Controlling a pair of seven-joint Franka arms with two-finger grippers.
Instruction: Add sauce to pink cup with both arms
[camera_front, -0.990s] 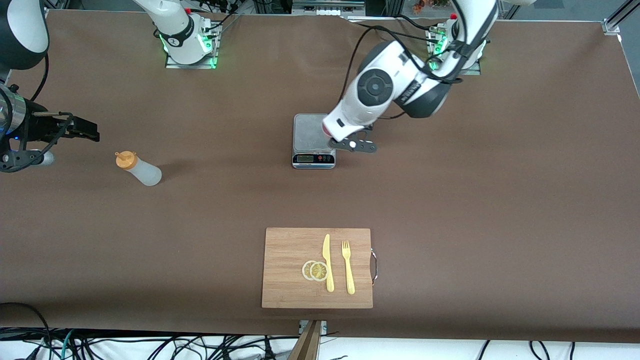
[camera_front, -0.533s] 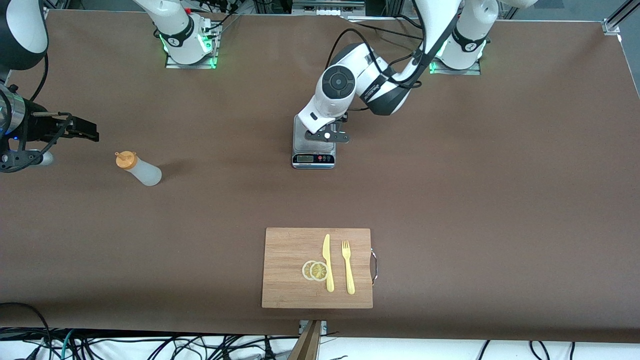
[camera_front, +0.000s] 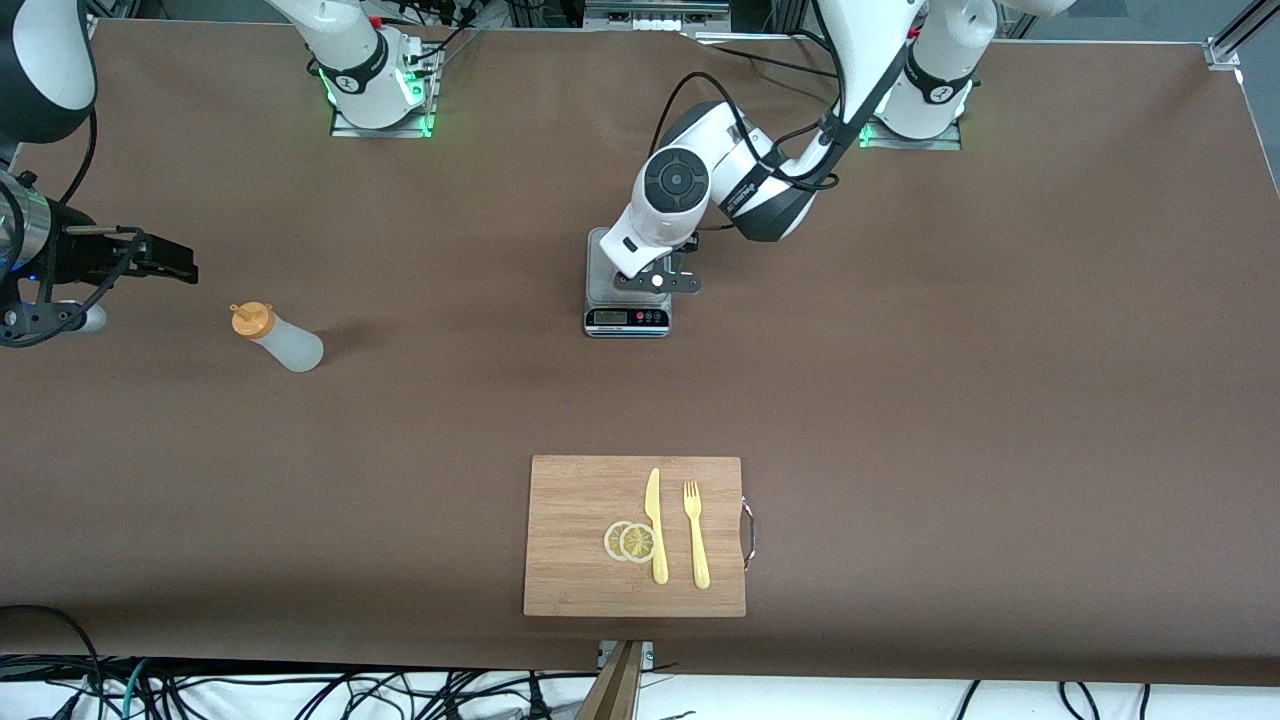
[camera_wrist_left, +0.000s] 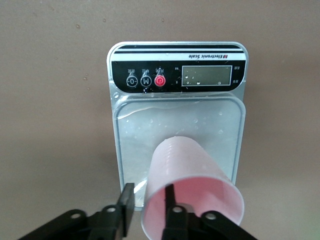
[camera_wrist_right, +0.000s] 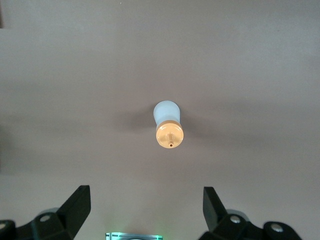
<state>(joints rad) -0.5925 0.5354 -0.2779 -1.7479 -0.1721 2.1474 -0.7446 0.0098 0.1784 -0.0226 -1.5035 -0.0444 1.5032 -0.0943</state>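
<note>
Pink plastic tumbler, small and handleless (camera_wrist_left: 192, 195): it stands on the steel platform of the silver kitchen scale (camera_wrist_left: 177, 75), near the middle of the platform. In the front view my own wrist hides it. I judge it sits there so that whatever goes into it can be weighed.
Left gripper (camera_wrist_left: 148, 196): I hang over that scale, one finger (camera_wrist_left: 170, 197) inside the cup's mouth and the other outside the wall. My jaws are slightly parted, with a gap showing on the outer side, so the rim is straddled, not pinched.
Why that grip: a thin rim is an edge even a narrow jaw can take.
Whitish translucent squeeze bottle with an orange nozzle cap (camera_front: 285, 340): it stands upright on the brown table cover (camera_front: 950, 380), toward the right arm's end, well apart from the scale and untouched.
Right gripper (camera_wrist_right: 146, 202): my jaws are spread wide and empty, above the table near the bottle, with the cap centred between them in the wrist view. I read that as lined up for a grasp.
Bamboo cutting board (camera_front: 575, 500): it lies nearer the front camera than the scale and carries a yellow knife (camera_front: 656, 525), a yellow fork (camera_front: 696, 535) and lemon slices (camera_front: 630, 541). None of it is in my way.
Step in hand: cup parked; the sauce is not yet picked up.
</note>
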